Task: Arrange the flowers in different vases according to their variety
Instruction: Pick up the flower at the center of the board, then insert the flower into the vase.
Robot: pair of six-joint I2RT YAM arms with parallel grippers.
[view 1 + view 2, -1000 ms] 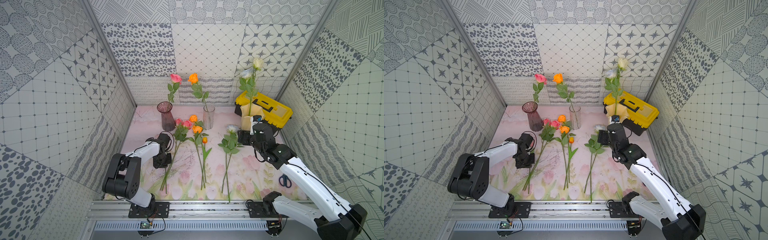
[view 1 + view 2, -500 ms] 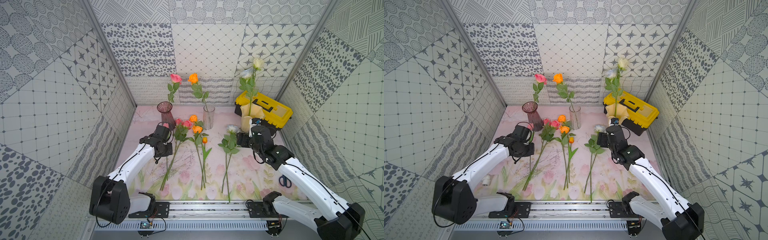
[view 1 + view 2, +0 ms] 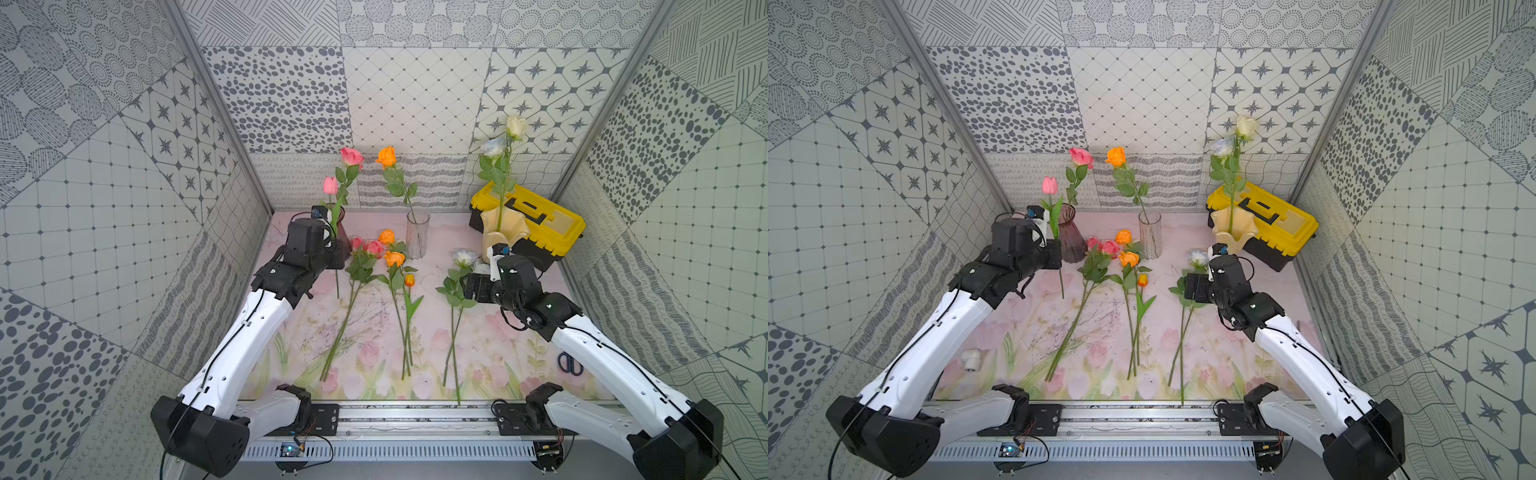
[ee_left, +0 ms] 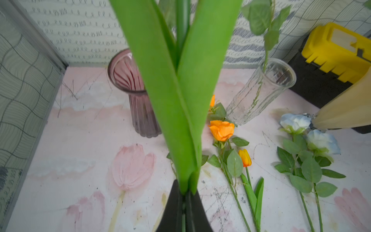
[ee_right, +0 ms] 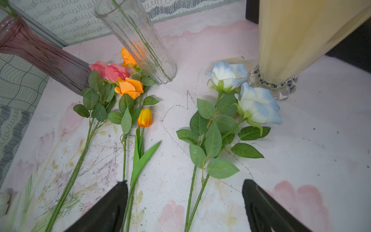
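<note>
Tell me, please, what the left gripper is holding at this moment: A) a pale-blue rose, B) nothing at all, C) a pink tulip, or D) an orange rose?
C: the left gripper is shut on the green stem of the pink tulip, whose bud stands upright beside the purple vase.

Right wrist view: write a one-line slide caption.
Open right gripper hovers over two pale-blue roses lying beside the cream vase.

This looks like a robotics lab test booth, I'd say. Patterned wall panels (image 3: 266, 95) box in a tulip-print tablecloth (image 3: 490, 353) behind the metal rail (image 3: 415, 415), which carries two robot arms (image 3: 249, 332).
</note>
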